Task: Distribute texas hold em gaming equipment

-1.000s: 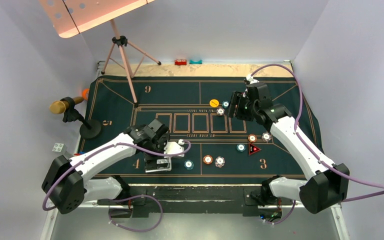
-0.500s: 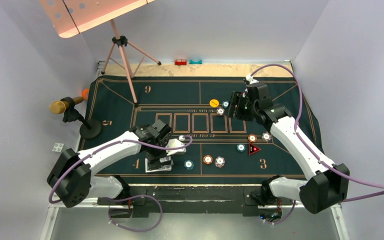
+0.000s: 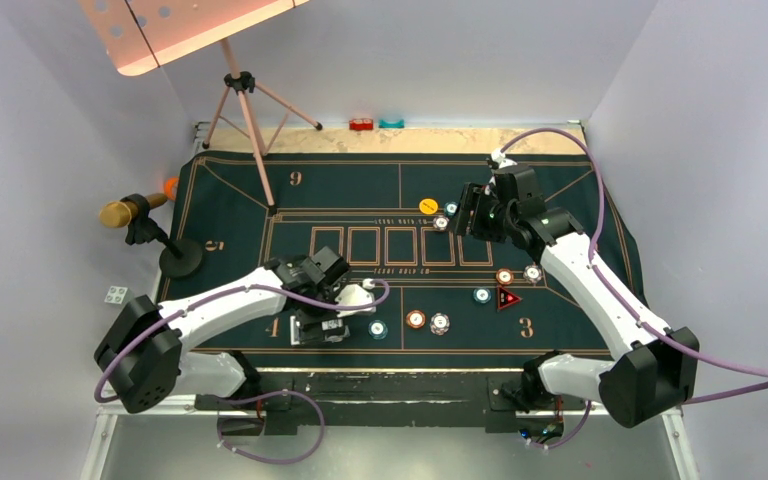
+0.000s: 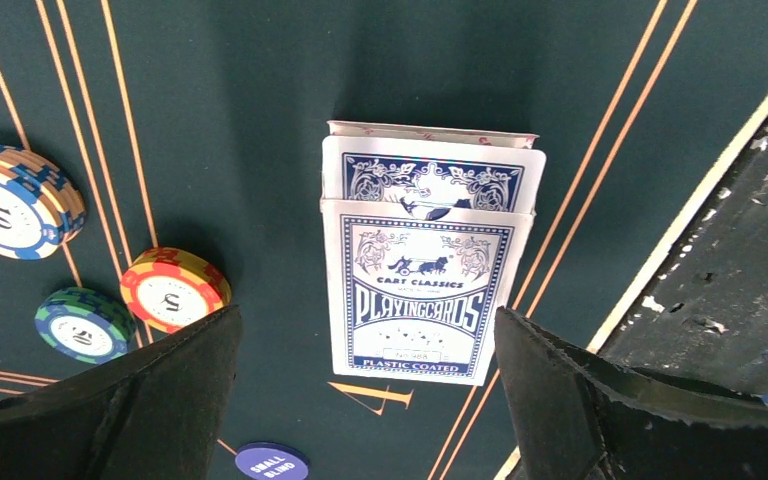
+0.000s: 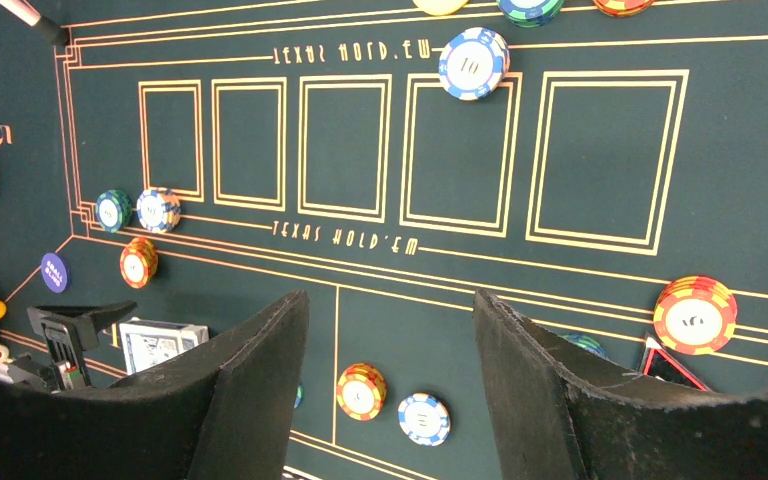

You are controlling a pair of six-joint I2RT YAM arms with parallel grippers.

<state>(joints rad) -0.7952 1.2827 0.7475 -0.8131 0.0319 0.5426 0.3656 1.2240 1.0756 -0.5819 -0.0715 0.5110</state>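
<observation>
Top view: the left arm point(image 3: 215, 302) reaches in from the near left, its wrist bent down over the playing cards point(image 3: 317, 333) lying at the near left of the felt mat point(image 3: 360, 180). The right arm point(image 3: 585, 275) stretches to the far right.

Left wrist: the left jaws are released wide, one finger point(image 4: 150, 400) on either side of the playing cards. The cards' long axis runs straight away from the wrist.

Right wrist: the right jaws stand apart and empty above the mat.
</observation>
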